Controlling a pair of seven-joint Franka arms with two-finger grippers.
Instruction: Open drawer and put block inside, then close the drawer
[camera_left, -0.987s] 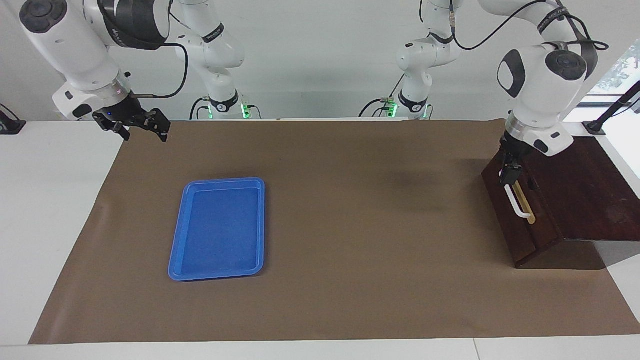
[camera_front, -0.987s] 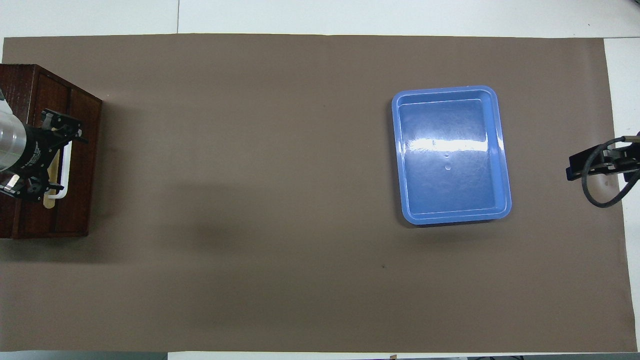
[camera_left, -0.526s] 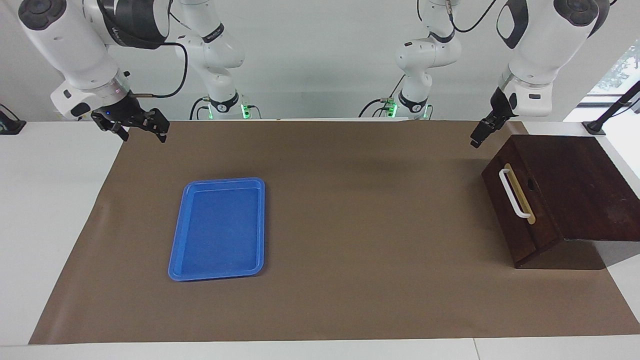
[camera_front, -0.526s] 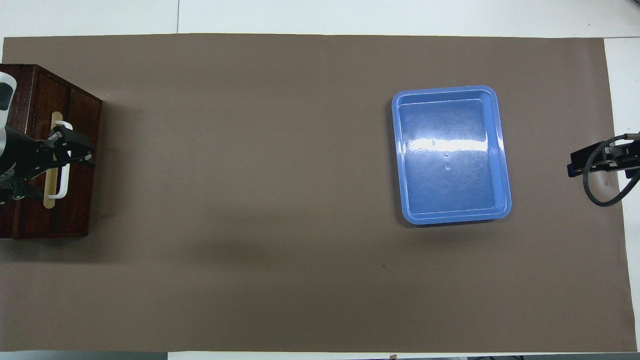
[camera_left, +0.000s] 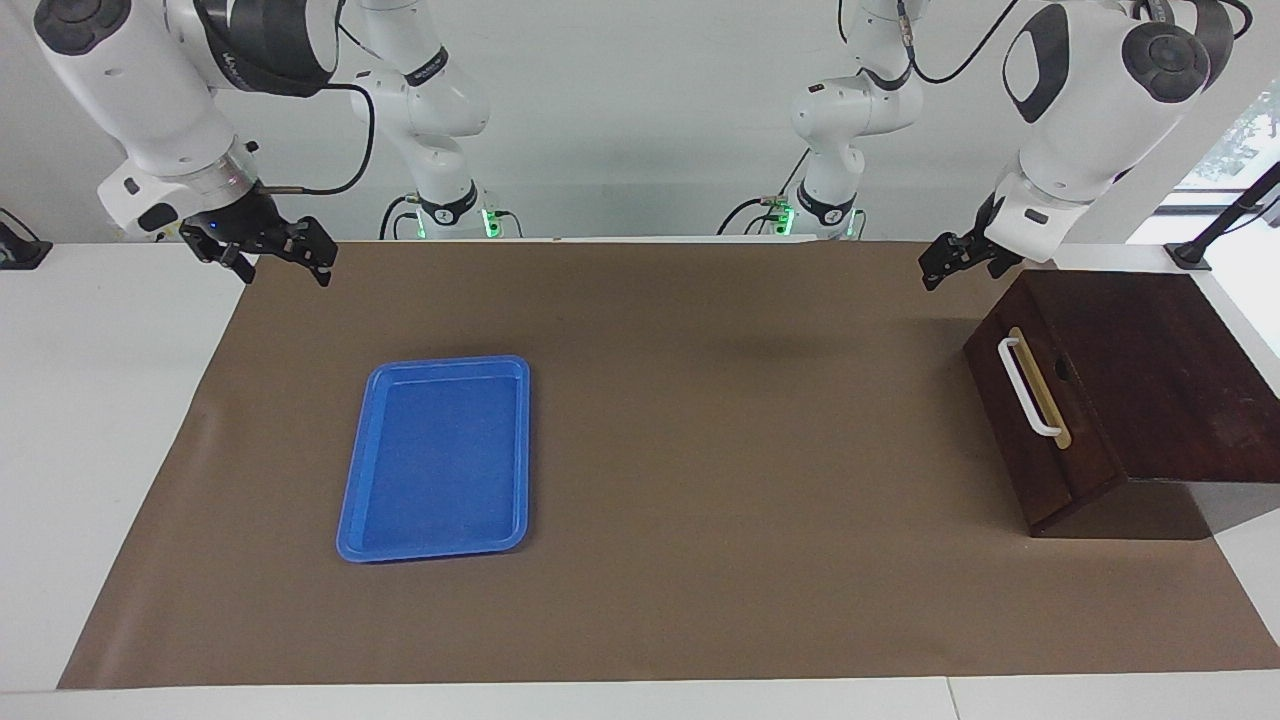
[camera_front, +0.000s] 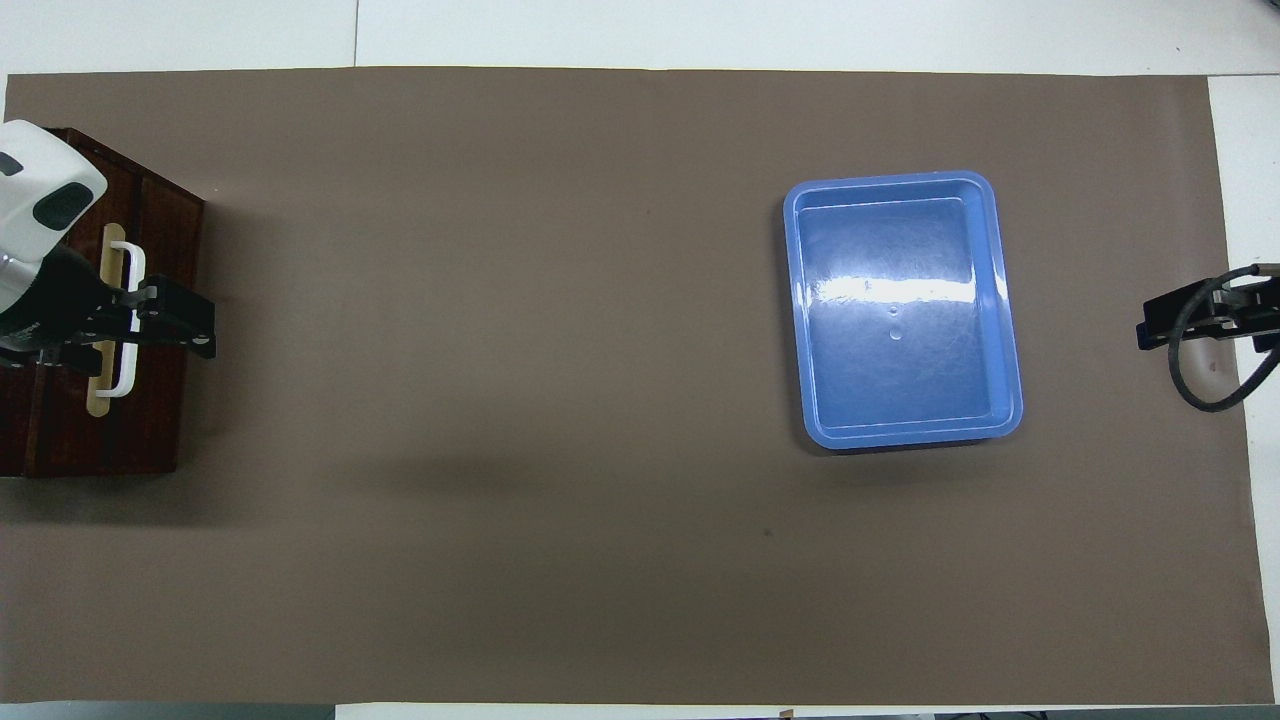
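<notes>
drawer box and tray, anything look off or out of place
Nothing stands out. The drawer sits shut in its box, the blue tray lies flat and empty, and no block shows in either view. No spill or damage.

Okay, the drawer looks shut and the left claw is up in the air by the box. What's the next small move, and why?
Probably draw the left claw up and away to rest. The drawer sits flush, its handle is free, and no block shows on the table or in the blue tray. It may already be inside, which can't be seen. The right claw waits.
</notes>
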